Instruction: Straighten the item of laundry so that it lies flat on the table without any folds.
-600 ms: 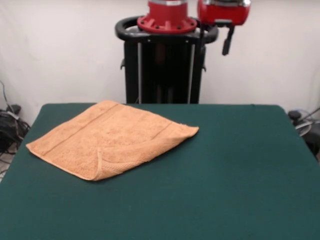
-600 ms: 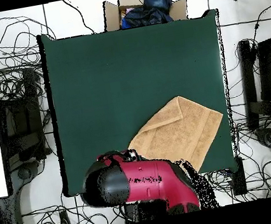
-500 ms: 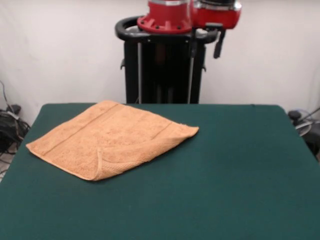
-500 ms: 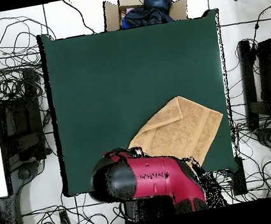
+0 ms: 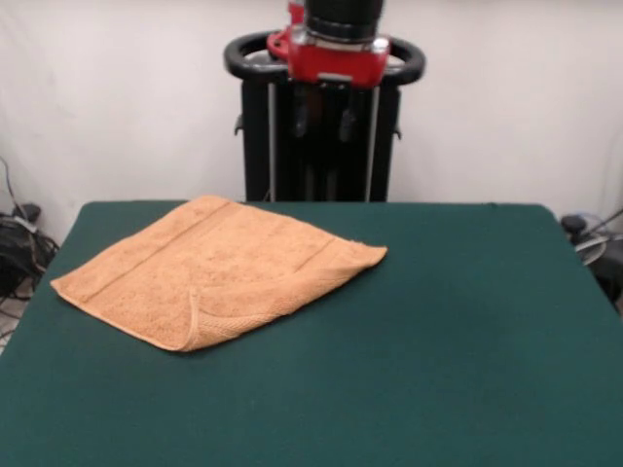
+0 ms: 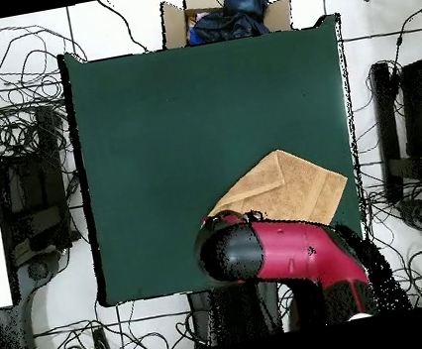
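The peach towel (image 5: 219,268) lies on the left half of the dark green table (image 5: 438,341). It is turned at an angle, and its near edge is folded over into a doubled strip. In the overhead view the towel (image 6: 287,184) sits near the robot's side of the table (image 6: 196,125), and its lower part is hidden by the red and black arm (image 6: 280,256). My gripper (image 5: 323,122) hangs high in front of the pedestal, above and behind the towel's far edge. Its two dark fingers stand apart and it is empty.
The black pedestal (image 5: 321,156) stands behind the table's far edge. Cables lie on the floor at the left (image 5: 19,243). An open cardboard box with dark blue cloth (image 6: 226,11) sits beyond the table's top edge in the overhead view.
The arm's head has swung from the right to the centre of the pedestal in the front view. In the overhead view it moved right and covers more of the towel. The towel has not moved.
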### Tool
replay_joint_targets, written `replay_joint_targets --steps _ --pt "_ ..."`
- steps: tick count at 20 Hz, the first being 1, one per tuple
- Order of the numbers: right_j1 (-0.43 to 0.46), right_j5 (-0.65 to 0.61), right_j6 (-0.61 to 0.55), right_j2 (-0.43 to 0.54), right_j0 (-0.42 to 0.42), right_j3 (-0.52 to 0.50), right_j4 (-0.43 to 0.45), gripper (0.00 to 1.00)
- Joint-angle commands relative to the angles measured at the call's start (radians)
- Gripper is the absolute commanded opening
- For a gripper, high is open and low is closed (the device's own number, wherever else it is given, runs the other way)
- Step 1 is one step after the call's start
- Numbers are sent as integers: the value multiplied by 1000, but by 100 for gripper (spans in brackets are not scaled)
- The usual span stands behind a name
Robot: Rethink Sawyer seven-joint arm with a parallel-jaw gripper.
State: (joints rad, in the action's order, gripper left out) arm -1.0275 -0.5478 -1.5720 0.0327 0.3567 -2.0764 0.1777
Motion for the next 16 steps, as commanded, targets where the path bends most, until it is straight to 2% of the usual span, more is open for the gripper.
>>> replay_joint_targets --steps 1,7,16 --pt "115 73 136 163 130 85 76 100" --pt "159 99 201 316 280 101 119 100" --pt "212 -5 292 528 469 160 189 100"
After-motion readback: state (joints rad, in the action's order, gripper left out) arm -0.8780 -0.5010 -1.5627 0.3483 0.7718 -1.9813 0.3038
